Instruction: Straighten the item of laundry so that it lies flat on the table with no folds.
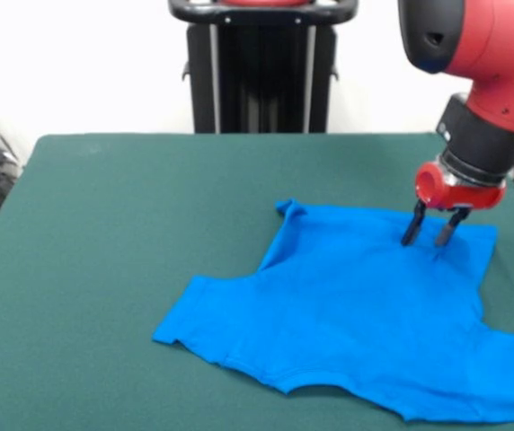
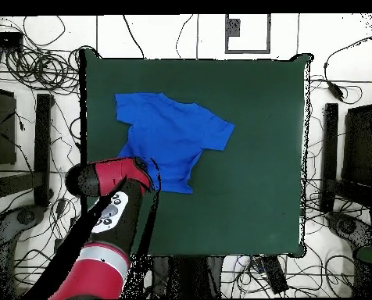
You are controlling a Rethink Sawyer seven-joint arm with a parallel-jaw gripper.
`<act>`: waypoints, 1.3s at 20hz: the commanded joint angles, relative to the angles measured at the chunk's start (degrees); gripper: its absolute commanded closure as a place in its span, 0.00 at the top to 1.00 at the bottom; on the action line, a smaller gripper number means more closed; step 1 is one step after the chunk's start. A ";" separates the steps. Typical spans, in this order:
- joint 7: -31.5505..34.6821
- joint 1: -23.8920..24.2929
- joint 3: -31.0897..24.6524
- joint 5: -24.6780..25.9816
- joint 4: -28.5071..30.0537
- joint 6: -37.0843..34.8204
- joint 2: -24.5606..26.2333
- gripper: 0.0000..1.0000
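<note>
The bright blue T-shirt [image 1: 347, 314] lies spread on the dark green table [image 1: 104, 224], right of centre, with its neck toward the near edge. Its far left corner [image 1: 289, 212] is bunched up, and its right sleeve reaches the picture's right edge. My gripper [image 1: 429, 235] points down at the far right part of the shirt. Its fingers [image 1: 412, 226] are apart, with their tips on or just above the fabric and nothing between them. In the overhead view the shirt [image 2: 173, 129] lies in the upper left of the table [image 2: 259, 156]; the arm hides the gripper and the shirt's lower left edge.
The black pedestal [image 1: 261, 63] stands behind the table's far edge. The red arm [image 2: 103, 226] comes in over the table's bottom left in the overhead view. Cables [image 2: 33, 70] and dark equipment lie on the floor round the table.
</note>
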State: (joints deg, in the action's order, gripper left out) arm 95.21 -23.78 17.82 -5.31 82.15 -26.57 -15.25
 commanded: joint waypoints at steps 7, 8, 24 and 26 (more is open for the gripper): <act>12.31 0.76 -9.39 -3.16 3.49 5.04 0.50 1.00; 11.96 1.17 -9.66 -2.98 3.99 5.35 0.10 1.00; 6.81 6.21 -11.15 -0.40 9.90 -1.37 -9.78 1.00; 6.17 6.79 -11.16 -0.26 9.76 -3.15 -10.68 1.00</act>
State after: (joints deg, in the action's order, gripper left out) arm 95.21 -18.19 13.93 -5.37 87.99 -26.12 -23.41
